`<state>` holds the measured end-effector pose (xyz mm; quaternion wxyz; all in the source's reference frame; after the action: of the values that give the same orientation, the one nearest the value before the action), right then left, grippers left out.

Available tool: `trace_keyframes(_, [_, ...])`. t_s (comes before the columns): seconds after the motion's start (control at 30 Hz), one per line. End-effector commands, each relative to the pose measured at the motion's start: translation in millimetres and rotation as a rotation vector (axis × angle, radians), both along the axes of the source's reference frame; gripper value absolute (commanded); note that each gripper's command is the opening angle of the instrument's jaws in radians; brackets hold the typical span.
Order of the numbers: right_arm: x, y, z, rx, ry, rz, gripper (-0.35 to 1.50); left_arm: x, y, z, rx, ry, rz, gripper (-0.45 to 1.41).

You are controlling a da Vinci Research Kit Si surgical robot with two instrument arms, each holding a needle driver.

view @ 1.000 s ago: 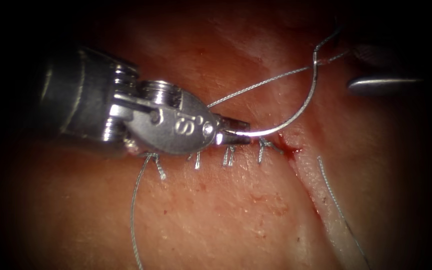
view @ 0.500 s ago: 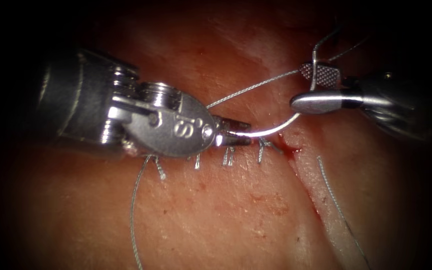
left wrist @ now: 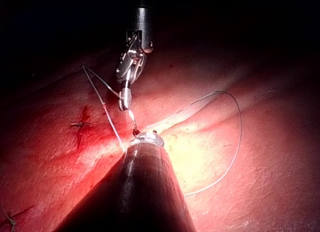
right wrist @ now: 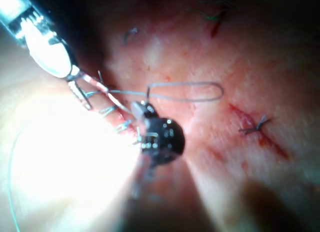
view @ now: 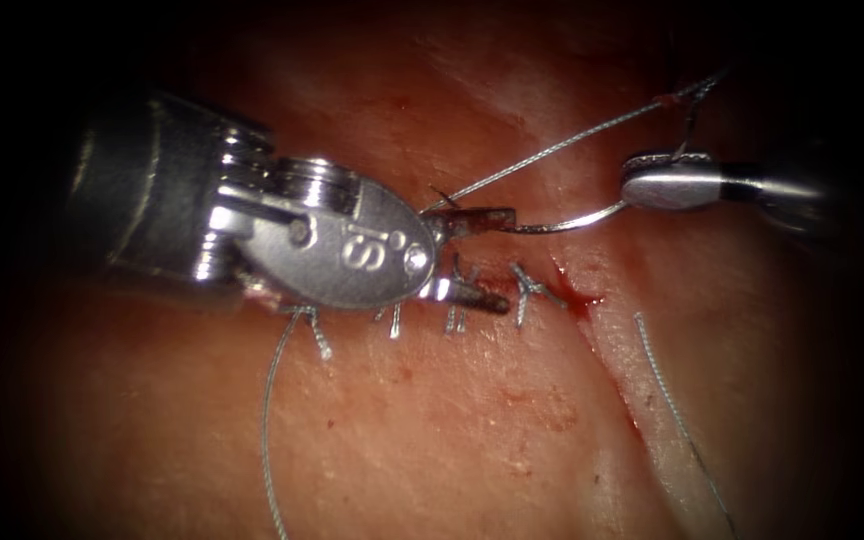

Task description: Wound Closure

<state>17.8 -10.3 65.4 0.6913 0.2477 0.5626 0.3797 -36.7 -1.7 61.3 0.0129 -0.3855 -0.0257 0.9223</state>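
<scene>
My left tool lies over the stitched left stretch of the cut, its jaws open and holding nothing. The curved needle hangs free above the tissue, out of it, one end just off the left tool's upper jaw. My right tool comes in from the right and is shut on the needle, towards its thread end. The thread runs from that end back down to the left tool's jaws. In the left wrist view the right tool holds the needle just beyond my left tool's tip.
Several stitches cross the cut under the left tool. Red fluid marks where the open cut starts and runs down to the right. A loose thread piece lies right of it. A thread tail trails lower left.
The right tool came in from the right with open jaws and shut on the needle. The left tool's jaws opened and let the needle go; the needle rose slightly.
</scene>
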Motion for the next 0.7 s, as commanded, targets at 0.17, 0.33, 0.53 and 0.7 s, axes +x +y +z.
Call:
trace_keyframes(0.17, [0.7, -0.2, -0.1, -0.134, 0.008, -0.051, -0.35, -0.3, 0.4, -0.2, 0.409, -0.035, -0.209, 1.08])
trace_keyframes(0.33, [0.8, -0.7, -1.0, -0.261, 0.006, -0.164, -0.35, 0.0, 1.6, -1.7, 0.559, -0.047, -0.228, 1.06])
trace_keyframes(0.53, [1.2, -0.5, -2.6, -0.46, -0.043, -0.301, -0.35, 0.6, 1.9, -2.7, 0.694, -0.052, -0.233, 0.88])
trace_keyframes(0.7, [2.1, -1.1, -4.0, -0.611, -0.055, -0.406, -0.35, 0.6, 1.8, -1.5, 0.821, -0.006, -0.22, 0.64])
